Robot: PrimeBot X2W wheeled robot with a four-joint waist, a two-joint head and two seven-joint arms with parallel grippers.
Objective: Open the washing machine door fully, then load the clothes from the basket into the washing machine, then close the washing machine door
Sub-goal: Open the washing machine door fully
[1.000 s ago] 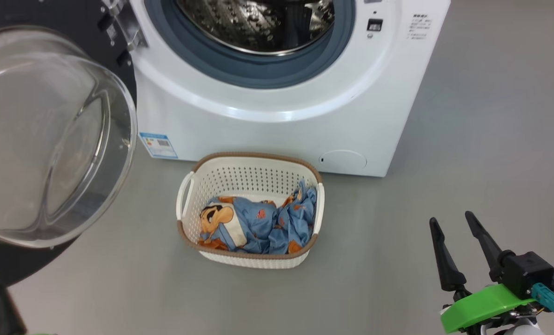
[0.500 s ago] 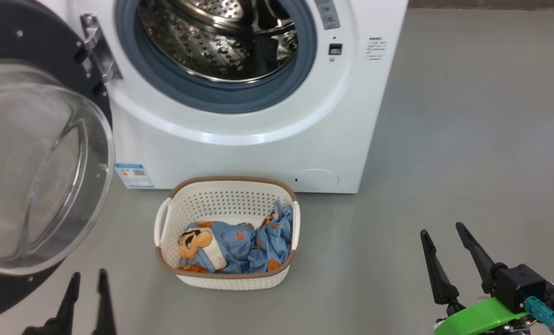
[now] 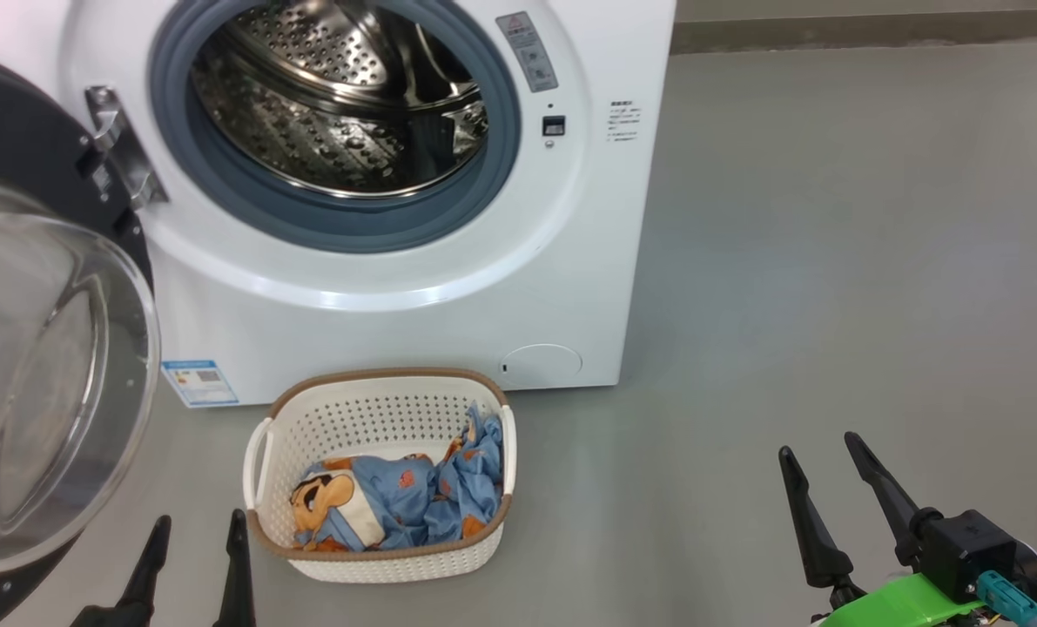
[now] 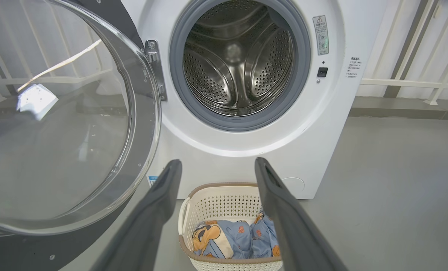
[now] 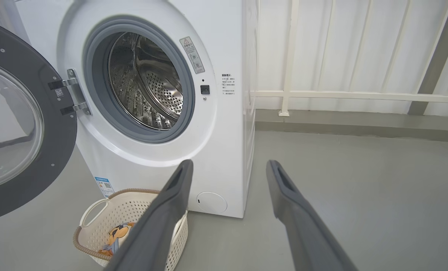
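While the left gripper (image 3: pixel 198 520) at seven o'clock and the right gripper (image 3: pixel 818 446) at five o'clock hang spread and empty, the clothes (image 3: pixel 396 509) lie in the basket (image 3: pixel 379 376) at six o'clock. Reaching down, the left one could bump the open washing machine door (image 3: pixel 48 392) at nine o'clock.

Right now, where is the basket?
Head view, lower left of centre: the basket sits on the floor just before the washing machine, right of its open door, clothes inside.
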